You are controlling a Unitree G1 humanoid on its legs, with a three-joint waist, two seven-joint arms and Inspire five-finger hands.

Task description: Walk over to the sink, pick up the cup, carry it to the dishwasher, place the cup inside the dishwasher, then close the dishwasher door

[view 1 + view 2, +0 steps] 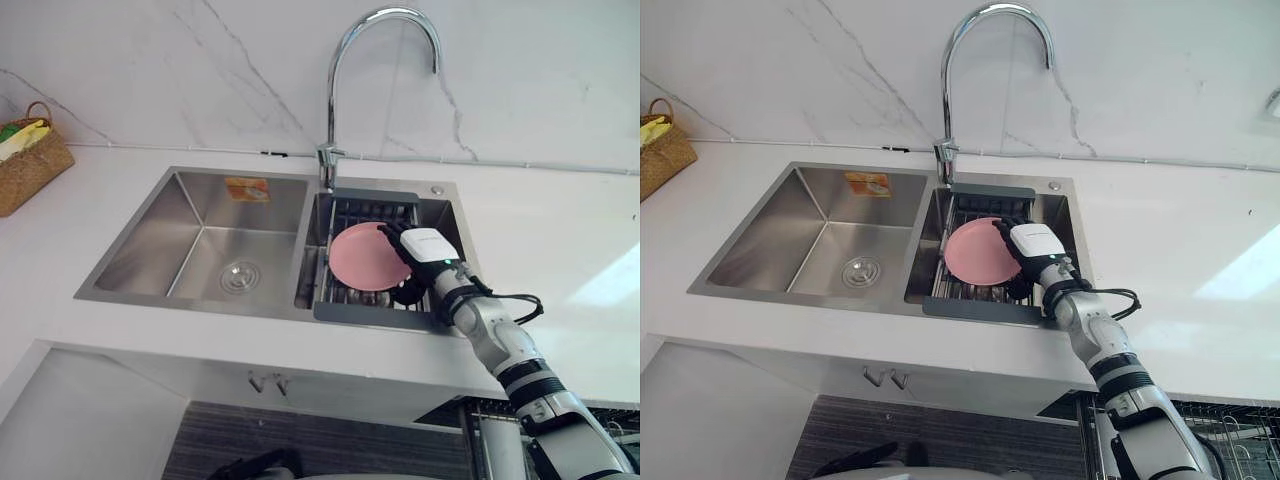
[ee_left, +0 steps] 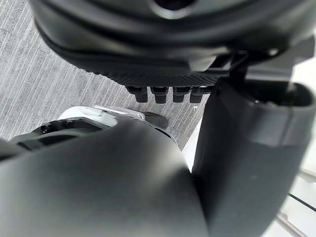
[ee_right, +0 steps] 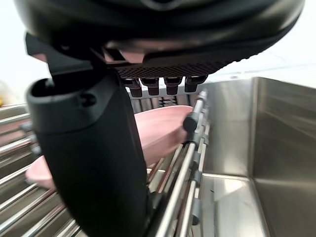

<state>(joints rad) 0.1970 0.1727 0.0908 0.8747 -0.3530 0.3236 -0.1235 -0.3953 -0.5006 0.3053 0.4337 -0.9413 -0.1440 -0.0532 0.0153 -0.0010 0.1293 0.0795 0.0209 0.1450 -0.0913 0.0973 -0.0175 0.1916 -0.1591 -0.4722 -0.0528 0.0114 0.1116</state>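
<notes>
A white surface (image 1: pixel 560 230) under a marble wall carries a steel sink (image 1: pixel 200 215). The right hand (image 1: pixel 425 250) touches a pink dish (image 1: pixel 358 258), but is open, not gripping it.

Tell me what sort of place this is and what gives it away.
Most likely a home kitchen: a two-bowl steel sink set in a white counter, a tall curved tap over it, and a dish rack in the right bowl holding a pink dish.
</notes>
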